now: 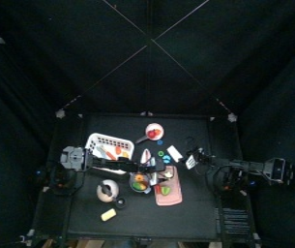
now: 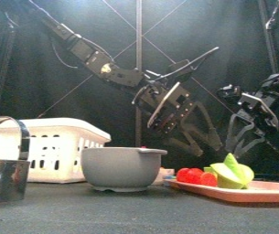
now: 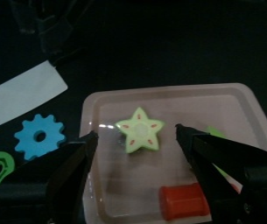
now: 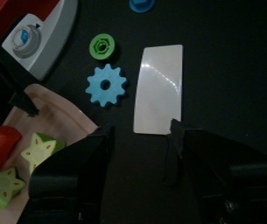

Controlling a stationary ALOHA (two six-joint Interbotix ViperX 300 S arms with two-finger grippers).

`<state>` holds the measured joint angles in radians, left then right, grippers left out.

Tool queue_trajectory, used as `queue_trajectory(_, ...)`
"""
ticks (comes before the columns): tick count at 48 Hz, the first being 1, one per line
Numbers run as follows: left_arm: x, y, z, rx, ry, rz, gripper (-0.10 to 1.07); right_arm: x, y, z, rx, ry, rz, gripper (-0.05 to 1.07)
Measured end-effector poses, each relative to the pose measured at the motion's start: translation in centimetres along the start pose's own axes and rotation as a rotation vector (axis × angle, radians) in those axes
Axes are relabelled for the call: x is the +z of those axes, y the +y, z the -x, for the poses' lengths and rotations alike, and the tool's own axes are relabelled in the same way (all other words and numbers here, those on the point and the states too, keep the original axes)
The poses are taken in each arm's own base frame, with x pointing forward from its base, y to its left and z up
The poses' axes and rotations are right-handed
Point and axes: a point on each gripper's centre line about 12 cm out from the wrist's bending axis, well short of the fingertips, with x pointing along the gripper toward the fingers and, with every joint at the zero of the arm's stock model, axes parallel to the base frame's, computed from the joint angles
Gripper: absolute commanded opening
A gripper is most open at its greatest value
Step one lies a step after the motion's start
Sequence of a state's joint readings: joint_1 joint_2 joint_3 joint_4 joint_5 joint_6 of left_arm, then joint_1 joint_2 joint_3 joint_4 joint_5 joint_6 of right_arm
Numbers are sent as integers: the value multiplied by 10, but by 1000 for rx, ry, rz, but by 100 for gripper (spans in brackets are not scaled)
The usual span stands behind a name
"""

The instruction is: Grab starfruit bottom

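Note:
A pale green star-shaped starfruit slice (image 3: 143,129) lies flat in the pink tray (image 3: 235,109). My left gripper (image 3: 136,140) hovers above it, open, with one jaw on each side of the slice and nothing held. In the front view the left gripper (image 2: 166,108) hangs above the tray (image 2: 258,188), where green starfruit pieces (image 2: 234,172) lie beside a red piece (image 2: 193,175). My right gripper (image 4: 139,131) is open and empty over the bare table beside the tray (image 4: 48,118); two starfruit pieces (image 4: 36,150) show there.
A white card (image 4: 159,87), a blue gear (image 4: 104,83) and a green nut (image 4: 101,45) lie on the table by the tray. A grey bowl (image 2: 121,167), a white basket (image 2: 50,146) and a metal cup (image 2: 1,178) stand to the left.

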<state>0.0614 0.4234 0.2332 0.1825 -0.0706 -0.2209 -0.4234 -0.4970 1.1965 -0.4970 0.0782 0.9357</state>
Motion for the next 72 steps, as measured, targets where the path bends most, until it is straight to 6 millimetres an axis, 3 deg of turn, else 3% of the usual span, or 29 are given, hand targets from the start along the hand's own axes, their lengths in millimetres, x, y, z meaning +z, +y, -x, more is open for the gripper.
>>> queue_trajectory(29,-14,2,-21,20,102,-32,103,0,0,0,0,0,2,88)
queue_trajectory(56,1,-2,-22,13,65,-125,103,0,0,-1,-1,3,2,88)
queue_trajectory(72,-1,-4,-26,11,70,-136,103,0,0,-1,-1,3,2,88)
